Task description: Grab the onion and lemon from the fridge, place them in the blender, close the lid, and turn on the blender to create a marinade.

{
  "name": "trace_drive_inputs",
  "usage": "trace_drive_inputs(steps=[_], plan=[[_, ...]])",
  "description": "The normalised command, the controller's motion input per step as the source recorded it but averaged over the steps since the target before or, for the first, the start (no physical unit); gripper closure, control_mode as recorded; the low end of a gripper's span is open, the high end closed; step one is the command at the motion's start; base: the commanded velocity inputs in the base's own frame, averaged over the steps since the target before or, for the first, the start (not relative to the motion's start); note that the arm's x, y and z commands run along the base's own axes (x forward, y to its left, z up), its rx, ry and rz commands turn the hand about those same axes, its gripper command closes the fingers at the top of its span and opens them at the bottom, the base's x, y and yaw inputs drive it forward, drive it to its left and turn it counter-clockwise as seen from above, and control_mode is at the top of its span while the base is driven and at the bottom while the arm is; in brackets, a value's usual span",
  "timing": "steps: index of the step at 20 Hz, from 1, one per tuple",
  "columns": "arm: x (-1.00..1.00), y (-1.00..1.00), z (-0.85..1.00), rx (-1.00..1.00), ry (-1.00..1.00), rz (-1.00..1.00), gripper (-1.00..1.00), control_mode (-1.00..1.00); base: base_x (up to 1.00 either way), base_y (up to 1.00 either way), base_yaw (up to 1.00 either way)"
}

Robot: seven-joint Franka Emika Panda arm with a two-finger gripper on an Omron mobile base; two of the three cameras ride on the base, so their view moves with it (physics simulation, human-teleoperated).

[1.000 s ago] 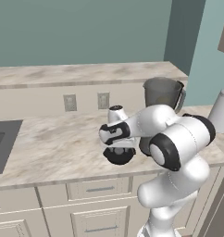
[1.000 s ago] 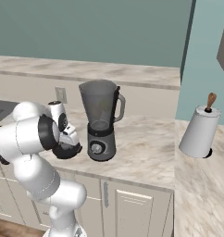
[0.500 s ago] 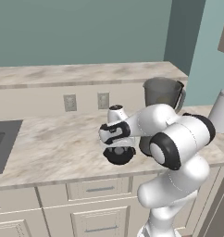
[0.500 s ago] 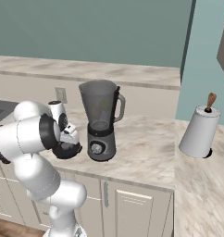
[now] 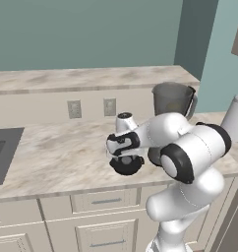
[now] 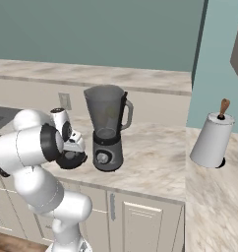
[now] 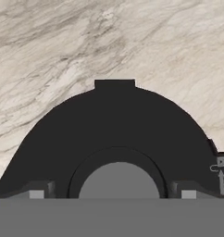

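- The room: a teal wall (image 6: 116, 29) fills the top of the right base view, and a raised marble ledge with wall outlets (image 5: 90, 107) crosses the middle of the left base view.
- The marble counter (image 5: 57, 157) spans the middle of the left base view above pale cabinet drawers (image 5: 106, 201); a white kettle-like pot (image 6: 213, 140) stands at right of centre in the right base view, well apart from the work.
- The blender (image 6: 107, 127) stands at centre of the right base view, jar mouth uncovered, just right of the hand.
- The lid (image 7: 115, 139) lies flat on the counter; in the hand view its grey knob is at bottom centre, side tab pointing to the top.
- The gripper (image 7: 113, 194) hangs directly over the lid, one fingertip either side of the knob, jaws spread wide and grasping nothing; I judge the next move to be a straight descent onto the knob.
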Motion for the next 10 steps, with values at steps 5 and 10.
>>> trace_drive_inputs(steps=[5, 10], plan=[[-0.04, 0.0, -0.29, 0.0, 0.0, 0.03, -1.0, -1.0, 0.0, 0.0, 0.0], [-0.02, 0.0, -0.31, 0.07, 0.0, 0.01, -1.0, -1.0, 0.0, 0.0, 0.0]])
